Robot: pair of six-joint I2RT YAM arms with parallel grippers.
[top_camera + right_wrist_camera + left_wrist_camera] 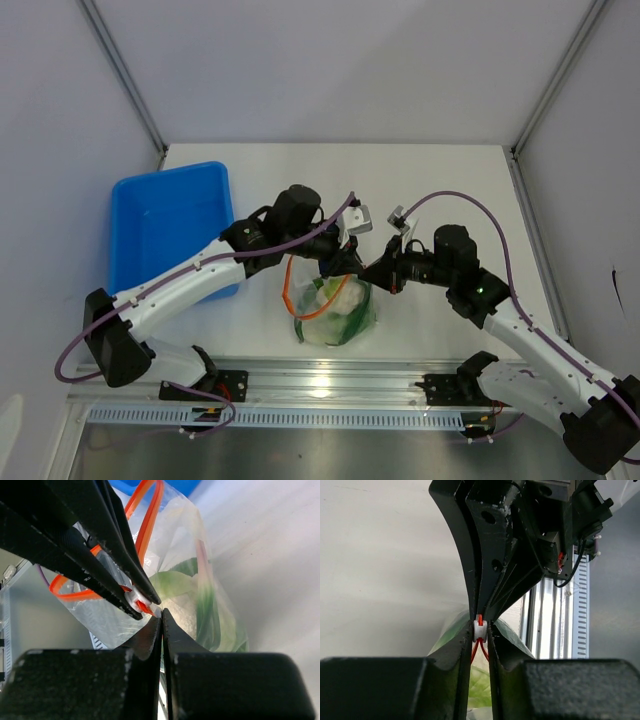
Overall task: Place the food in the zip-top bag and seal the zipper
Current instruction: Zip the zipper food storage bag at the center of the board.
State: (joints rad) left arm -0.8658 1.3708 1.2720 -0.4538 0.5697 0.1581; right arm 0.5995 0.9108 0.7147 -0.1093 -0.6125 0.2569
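One clear zip-top bag (335, 318), with one orange-red zipper (287, 290) and one white slider (480, 629) on it. The green-and-white food (345, 303) inside the bag is bunched together, so I can't count the pieces. One blue bin (170, 230) stands left of the bag. Two arms meet above the bag, the left arm (190, 285) and the right arm (530, 340), with two purple cables (470, 200).

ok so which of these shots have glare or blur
top view: sharp, with glare on the metal rail and shine on the bag; left wrist view: left gripper dark and soft up close; right wrist view: right gripper blurred, bag glossy
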